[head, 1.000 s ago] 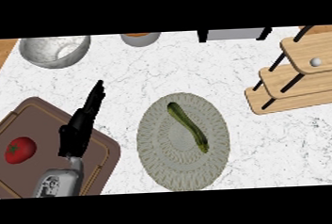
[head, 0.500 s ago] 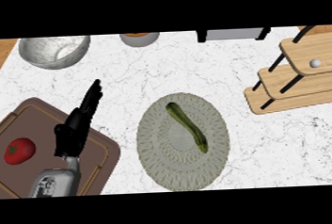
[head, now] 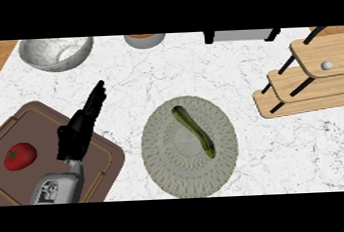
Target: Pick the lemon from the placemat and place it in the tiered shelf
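Note:
A long, dark green vegetable (head: 193, 131) lies aslant on the round grey-green placemat (head: 170, 174) in the middle of the counter; no lemon shows. The wooden tiered shelf (head: 310, 80) stands at the right edge, with a small white ball (head: 327, 65) on its upper tier. My left hand (head: 78, 134) hangs over the right part of a brown cutting board (head: 31, 124), left of the placemat and apart from it. Its fingers are straight, point up and to the right, and hold nothing. My right hand is out of sight.
A red tomato (head: 19, 156) sits on the cutting board. At the back stand a grey bowl (head: 55, 52), a small cup (head: 144, 39) and a grey box (head: 239, 35). Bare marble lies between the placemat and the shelf.

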